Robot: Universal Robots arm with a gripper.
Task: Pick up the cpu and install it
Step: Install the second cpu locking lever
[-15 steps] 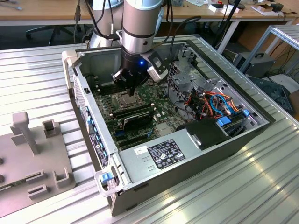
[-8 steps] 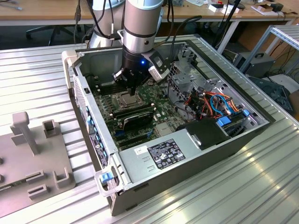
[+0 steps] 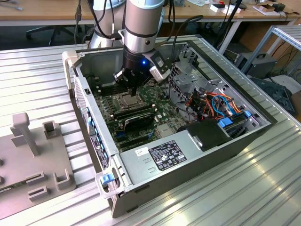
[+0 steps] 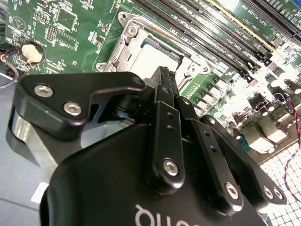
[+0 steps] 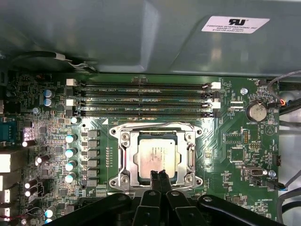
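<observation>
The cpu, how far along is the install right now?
Done, by the look of it: the cpu lies flat inside the socket frame on the motherboard, below the memory slots in the first wrist view. In hand: nothing; the end effector has its fingers together, empty, just over the chip's edge. Left: I cannot tell whether the chip is fully seated, and the frame does not look closed over it.

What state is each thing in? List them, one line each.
cpu: lying flat in its socket on the motherboard.
Socket frame: around the cpu, on the green board.
Gripper: jaws shut together, tips just over the cpu's near edge, holding nothing.
Memory slots: most look empty.
Computer case: lying on its side, side panel off, inside exposed.
Graphics card: seated in the board beside the socket.
</observation>
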